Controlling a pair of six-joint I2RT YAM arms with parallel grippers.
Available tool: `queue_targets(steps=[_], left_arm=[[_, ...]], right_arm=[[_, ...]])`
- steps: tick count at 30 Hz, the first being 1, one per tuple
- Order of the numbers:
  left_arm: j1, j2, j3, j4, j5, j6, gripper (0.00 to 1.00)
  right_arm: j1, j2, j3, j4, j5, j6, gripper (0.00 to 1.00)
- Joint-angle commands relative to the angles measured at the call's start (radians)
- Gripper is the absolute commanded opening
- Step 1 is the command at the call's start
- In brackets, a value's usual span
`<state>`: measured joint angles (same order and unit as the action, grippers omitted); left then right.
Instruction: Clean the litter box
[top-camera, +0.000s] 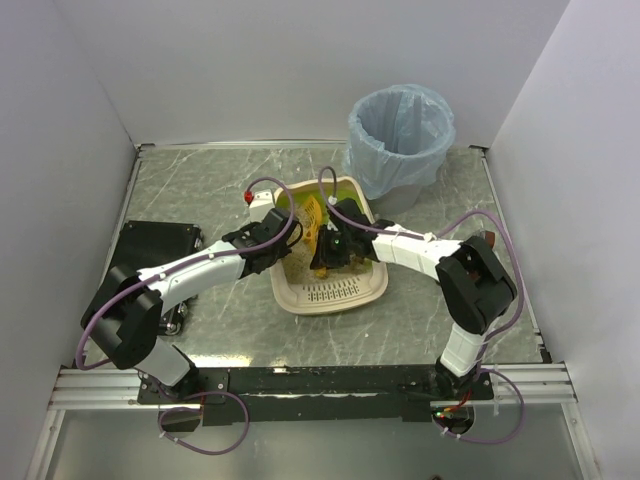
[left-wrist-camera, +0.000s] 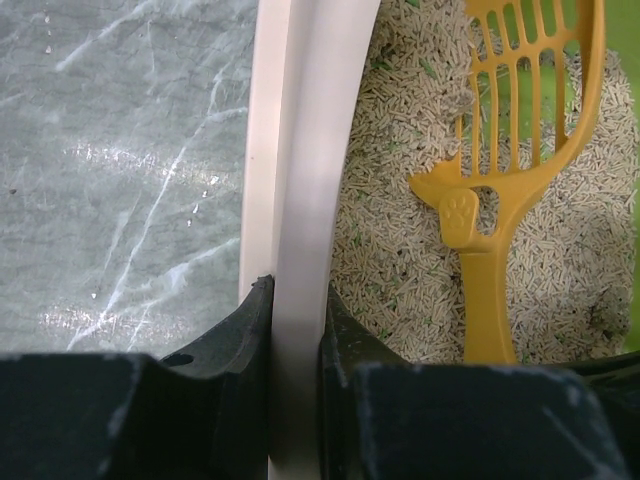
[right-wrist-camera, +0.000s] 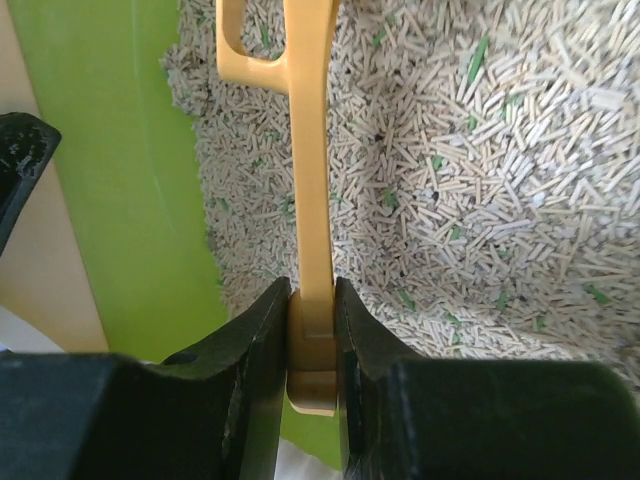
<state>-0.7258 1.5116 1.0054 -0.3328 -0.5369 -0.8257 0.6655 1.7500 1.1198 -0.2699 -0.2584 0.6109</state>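
The litter box (top-camera: 332, 293) sits mid-table, cream rim, slotted lip toward me, lime-green inner wall, beige pellet litter inside. My left gripper (top-camera: 275, 240) is shut on its cream left rim (left-wrist-camera: 300, 180), one finger outside, one inside over the litter (left-wrist-camera: 400, 250). My right gripper (top-camera: 325, 252) is shut on the handle end of the orange slotted scoop (top-camera: 312, 215). In the right wrist view the gripper (right-wrist-camera: 313, 340) clamps the scoop handle (right-wrist-camera: 308, 150) above the litter (right-wrist-camera: 480, 180), beside the green wall (right-wrist-camera: 120, 170). The scoop head (left-wrist-camera: 530, 90) lies over the litter in the left wrist view.
A grey round bin with a light-blue bag (top-camera: 400, 140) stands at the back right, just behind the box. A black case (top-camera: 155, 245) lies at the left. White walls enclose the grey marbled table (top-camera: 200, 180) on three sides.
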Motion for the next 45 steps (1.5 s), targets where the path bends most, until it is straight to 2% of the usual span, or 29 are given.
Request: queue_targets(steps=[1, 7, 9, 13, 16, 21, 26, 34, 38, 45], left_arm=[[-0.009, -0.103, 0.085, 0.238, 0.035, -0.079, 0.01], [-0.017, -0.100, 0.101, 0.222, -0.008, -0.104, 0.01], [-0.023, -0.105, 0.101, 0.232, -0.018, -0.098, 0.01], [-0.041, -0.114, 0.101, 0.254, -0.031, -0.061, 0.01], [-0.052, -0.129, 0.091, 0.282, -0.046, -0.023, 0.01], [-0.060, -0.148, 0.087, 0.305, -0.078, 0.017, 0.01], [-0.064, -0.139, 0.102, 0.301, -0.095, 0.017, 0.01], [-0.064, -0.093, 0.133, 0.232, -0.115, -0.041, 0.01], [-0.064, -0.093, 0.108, 0.255, -0.094, -0.043, 0.01], [-0.073, -0.139, 0.084, 0.351, -0.061, 0.039, 0.01]], right_arm=[[-0.003, -0.081, -0.046, 0.048, -0.111, 0.128, 0.00], [-0.030, -0.133, -0.091, -0.006, -0.180, 0.257, 0.00], [-0.043, -0.126, -0.086, 0.004, -0.249, 0.279, 0.00], [-0.079, -0.104, -0.048, 0.009, -0.300, 0.273, 0.00], [-0.133, -0.086, -0.072, 0.084, -0.458, 0.312, 0.00], [-0.150, -0.135, -0.081, -0.008, -0.467, 0.250, 0.00], [-0.161, -0.130, -0.100, 0.014, -0.582, 0.265, 0.00], [-0.164, -0.236, -0.139, -0.084, -0.532, 0.199, 0.00], [-0.162, -0.227, -0.173, -0.037, -0.582, 0.217, 0.00], [-0.165, -0.155, -0.117, -0.084, -0.551, 0.184, 0.00]])
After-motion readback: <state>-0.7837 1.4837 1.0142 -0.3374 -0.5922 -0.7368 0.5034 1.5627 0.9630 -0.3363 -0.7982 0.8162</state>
